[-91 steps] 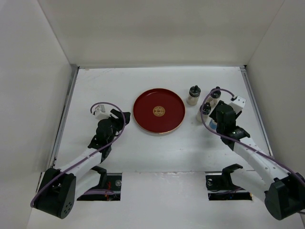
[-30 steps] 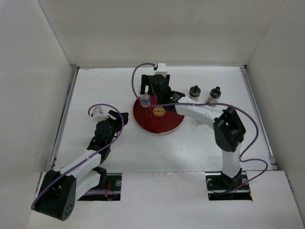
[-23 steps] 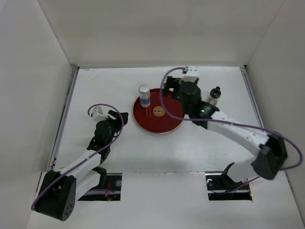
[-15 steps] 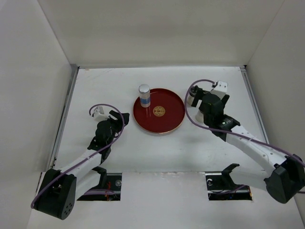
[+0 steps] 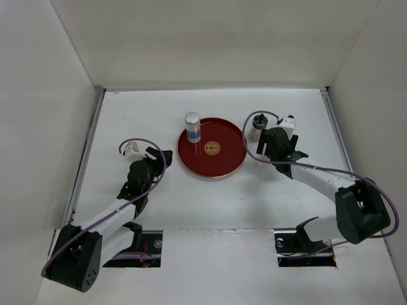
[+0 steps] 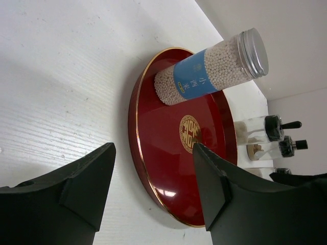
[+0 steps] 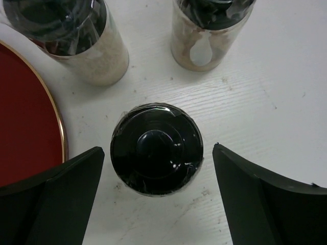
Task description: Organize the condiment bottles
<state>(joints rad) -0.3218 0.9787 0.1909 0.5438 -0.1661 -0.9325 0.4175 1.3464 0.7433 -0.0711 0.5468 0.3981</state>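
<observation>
The clear cylinder bottle (image 5: 192, 127) with a silvery lid stands on the far left part of the red tray (image 5: 219, 166); it also shows in the left wrist view as the cylinder bottle (image 6: 209, 71). Three pale bottles with black knobbed caps stand on the table right of the tray. My right gripper (image 7: 156, 168) hangs open over the nearest black-capped bottle (image 7: 156, 155), a finger on each side, not touching it. The other two capped bottles (image 7: 66, 30) (image 7: 212, 30) stand just beyond. My left gripper (image 6: 153, 184) is open and empty, left of the tray.
White walls close in the table on the left, back and right. The tray's gold rim (image 7: 56, 122) lies close to the left of the right gripper. One capped bottle (image 5: 259, 121) shows past the right arm in the top view.
The right arm left the cylinder bottle standing on the tray, swung back right and now hovers over the black-capped bottles. The left arm has not moved.
</observation>
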